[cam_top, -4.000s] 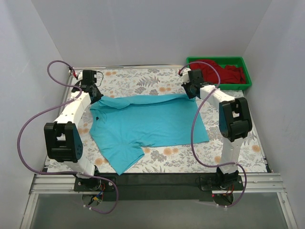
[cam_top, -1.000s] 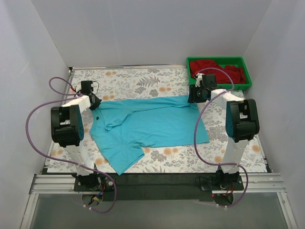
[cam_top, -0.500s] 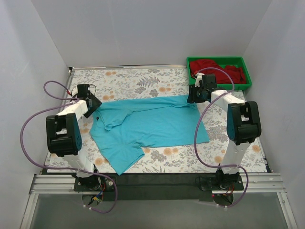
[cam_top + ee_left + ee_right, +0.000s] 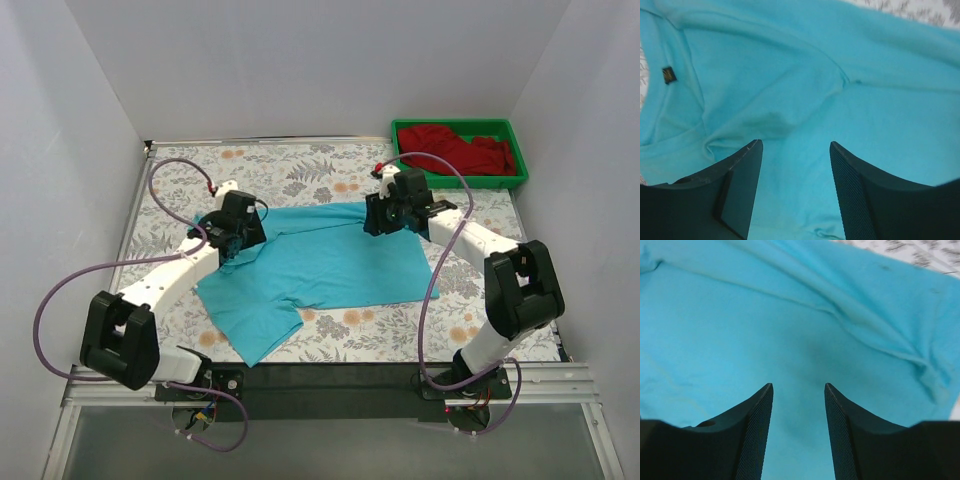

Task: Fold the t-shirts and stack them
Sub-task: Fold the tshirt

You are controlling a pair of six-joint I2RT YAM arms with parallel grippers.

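Note:
A turquoise-blue t-shirt point(image 4: 315, 262) lies spread on the flowered table, its far edge folded toward me and a sleeve point(image 4: 255, 335) pointing at the near edge. My left gripper point(image 4: 232, 243) hovers over its left collar end, open, nothing between the fingers point(image 4: 742, 182); a dark label point(image 4: 669, 75) shows by the collar. My right gripper point(image 4: 378, 218) hangs open over the shirt's far right part, its fingers point(image 4: 847, 430) apart above bare cloth point(image 4: 790, 340). The dark red t-shirt point(image 4: 455, 150) lies bunched in the green tray point(image 4: 520, 160).
The green tray stands at the far right corner of the table point(image 4: 300, 165). White walls close in the left, back and right sides. Purple cables point(image 4: 180, 165) loop from both arms. The black rail point(image 4: 330, 378) with the arm bases runs along the near edge.
My left gripper has opened and let go of the shirt's edge, then swung right over the collar. The right gripper has slid left, inward over the shirt.

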